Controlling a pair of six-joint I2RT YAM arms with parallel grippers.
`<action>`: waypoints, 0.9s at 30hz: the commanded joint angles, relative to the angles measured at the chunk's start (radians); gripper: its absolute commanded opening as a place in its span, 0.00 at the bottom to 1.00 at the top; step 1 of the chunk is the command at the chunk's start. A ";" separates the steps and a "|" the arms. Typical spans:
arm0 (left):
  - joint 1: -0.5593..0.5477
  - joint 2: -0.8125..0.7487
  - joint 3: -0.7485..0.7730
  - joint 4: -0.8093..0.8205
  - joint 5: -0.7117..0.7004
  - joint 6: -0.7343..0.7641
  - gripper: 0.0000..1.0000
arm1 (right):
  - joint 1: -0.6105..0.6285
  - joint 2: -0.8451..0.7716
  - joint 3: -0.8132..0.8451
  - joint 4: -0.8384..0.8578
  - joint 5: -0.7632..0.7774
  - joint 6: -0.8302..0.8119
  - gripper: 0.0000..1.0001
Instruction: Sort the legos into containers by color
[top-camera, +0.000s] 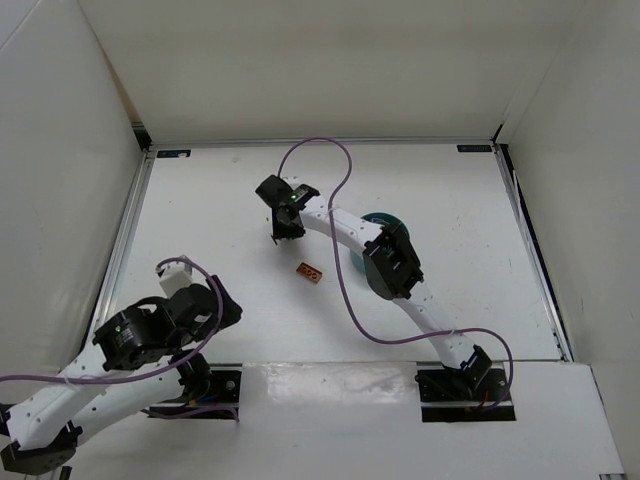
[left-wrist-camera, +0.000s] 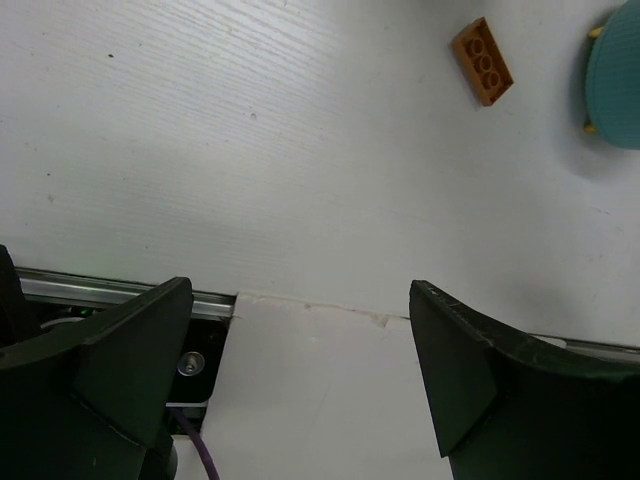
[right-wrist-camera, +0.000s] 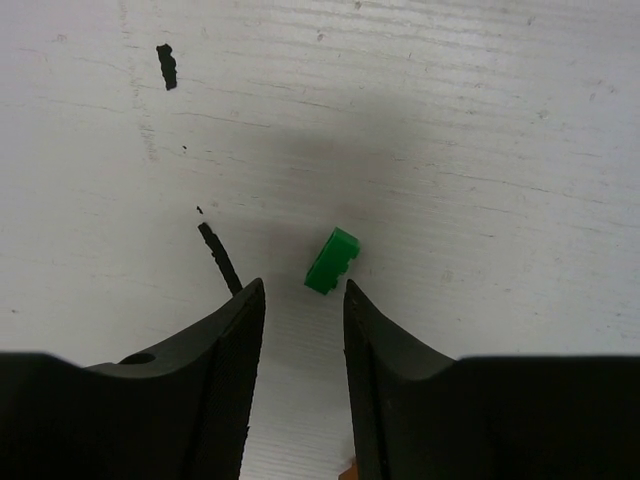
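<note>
A green lego (right-wrist-camera: 332, 260) lies on the white table just beyond my right gripper's (right-wrist-camera: 303, 288) fingertips, which stand apart and empty; in the top view this gripper (top-camera: 287, 224) is at mid-table. An orange lego (top-camera: 310, 272) lies flat nearer the arms and also shows in the left wrist view (left-wrist-camera: 482, 61). The teal bowl (top-camera: 383, 221) is mostly hidden behind the right arm; its edge shows in the left wrist view (left-wrist-camera: 618, 75). My left gripper (left-wrist-camera: 300, 290) is wide open and empty above the table's near edge.
A purple cable (top-camera: 345, 280) loops over the table from the right arm. A black mark (right-wrist-camera: 221, 257) and a smaller one (right-wrist-camera: 166, 66) are on the table surface. White walls enclose the table. A metal rail (left-wrist-camera: 110, 288) runs along the near edge.
</note>
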 joint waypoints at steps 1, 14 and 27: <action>-0.002 -0.005 0.061 -0.018 -0.009 0.014 1.00 | -0.007 0.011 0.053 -0.023 0.004 0.020 0.40; -0.002 -0.057 0.167 -0.147 -0.093 0.024 1.00 | -0.045 0.080 0.218 -0.171 -0.091 0.055 0.32; -0.002 -0.103 0.194 -0.184 -0.135 0.029 1.00 | -0.050 0.144 0.341 -0.253 -0.105 0.015 0.42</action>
